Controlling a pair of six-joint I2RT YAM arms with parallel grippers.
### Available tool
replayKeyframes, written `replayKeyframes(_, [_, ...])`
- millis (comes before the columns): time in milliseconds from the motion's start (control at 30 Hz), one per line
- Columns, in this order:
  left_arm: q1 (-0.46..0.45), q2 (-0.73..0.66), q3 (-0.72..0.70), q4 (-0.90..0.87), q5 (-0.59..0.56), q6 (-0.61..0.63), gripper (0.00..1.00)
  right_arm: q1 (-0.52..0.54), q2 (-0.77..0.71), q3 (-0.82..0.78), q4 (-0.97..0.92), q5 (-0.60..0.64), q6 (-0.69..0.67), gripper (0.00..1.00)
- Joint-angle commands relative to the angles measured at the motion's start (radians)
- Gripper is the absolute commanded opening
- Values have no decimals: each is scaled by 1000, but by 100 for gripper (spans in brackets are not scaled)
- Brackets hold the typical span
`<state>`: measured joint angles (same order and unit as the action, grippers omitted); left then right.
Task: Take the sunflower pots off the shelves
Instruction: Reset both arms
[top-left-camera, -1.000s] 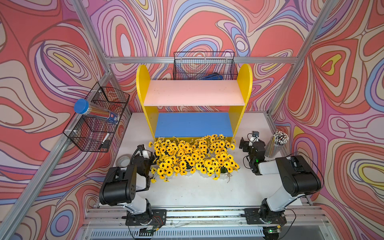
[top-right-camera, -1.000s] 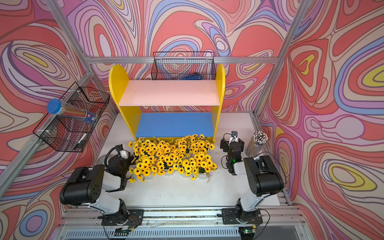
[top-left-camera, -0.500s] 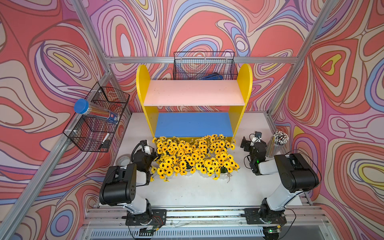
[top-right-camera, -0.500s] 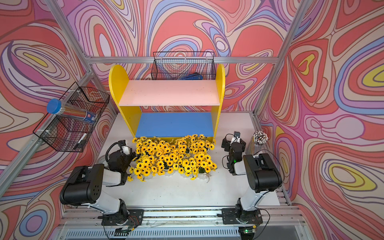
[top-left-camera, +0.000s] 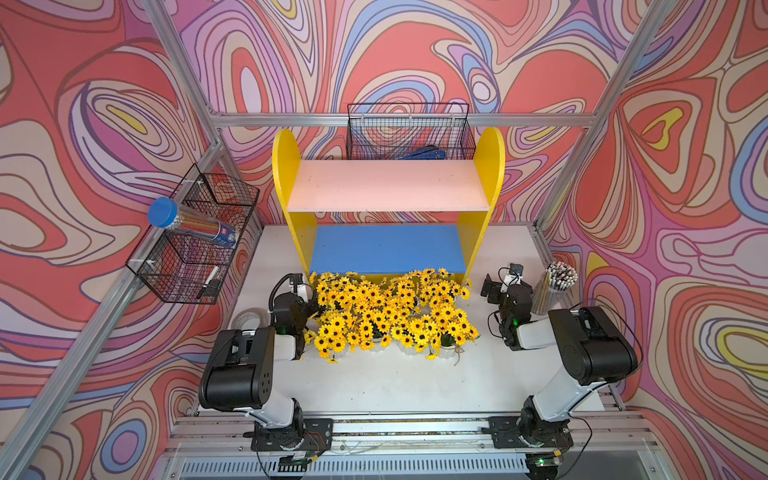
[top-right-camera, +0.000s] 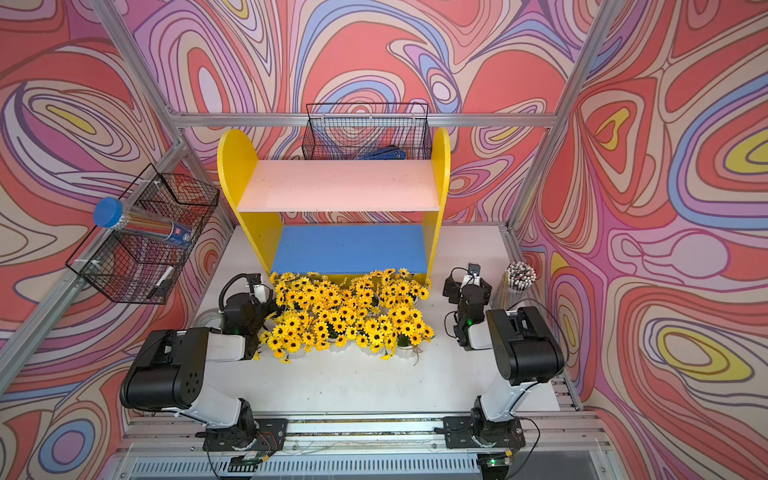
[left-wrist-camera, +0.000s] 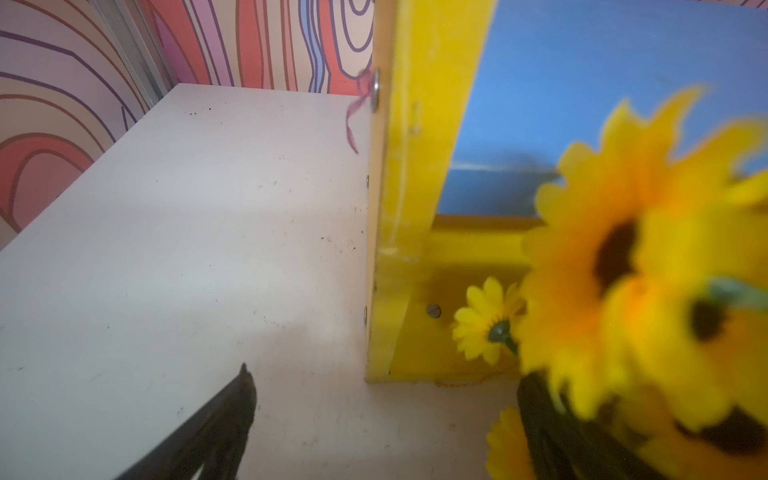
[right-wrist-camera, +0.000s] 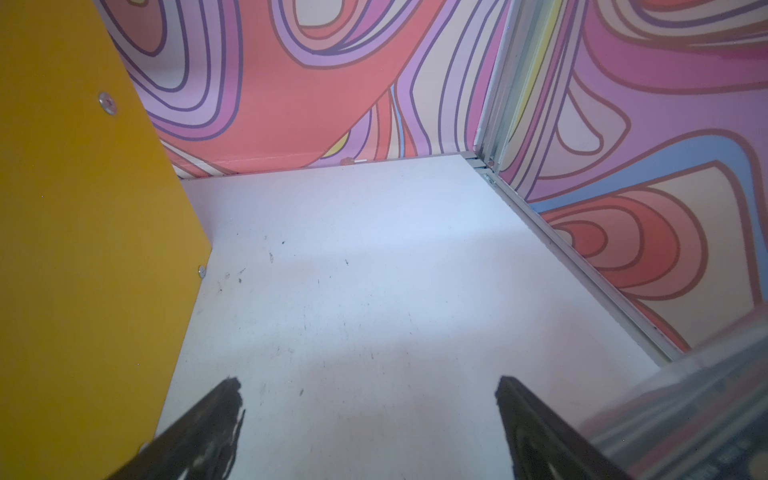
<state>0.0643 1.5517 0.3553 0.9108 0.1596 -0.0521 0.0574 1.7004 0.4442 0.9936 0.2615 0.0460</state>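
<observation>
**Pots.** In both top views the pots (top-left-camera: 390, 316) (top-right-camera: 345, 313) stand in one tight cluster on the worktop (top-left-camera: 395, 386), directly in front of the shelves (top-left-camera: 386, 187). The far blooms reach the front edge of the blue board (top-left-camera: 386, 249). White pot bodies show only along the near edge of the cluster; elsewhere the flowers cover them, so a count is not possible.

**Left pincer.** The left pincer (left-wrist-camera: 386, 395) sits low at the cluster's left edge, beside the foot of the left side panel (left-wrist-camera: 411, 166). Jaws are wide and grip nothing. One finger (left-wrist-camera: 232, 411) lies over bare worktop; the other is half hidden behind blurred blooms – whether it touches them cannot be told.

**Right pincer.** The right pincer (right-wrist-camera: 368, 395) is also wide and holds nothing. It hangs over bare worktop between the right side panel (right-wrist-camera: 83, 249) and the pencil cup (top-left-camera: 555, 286) – clear of the cluster.
</observation>
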Motion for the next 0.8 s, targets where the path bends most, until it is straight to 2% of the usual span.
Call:
replayKeyframes(0, [-8,-14,11,-11,0,23,100,-7,11,11,-7,6,6,98])
replayKeyframes(767, [-9,-14,13,-15,-2,24,100,-7,11,11,-7,7,6,98])
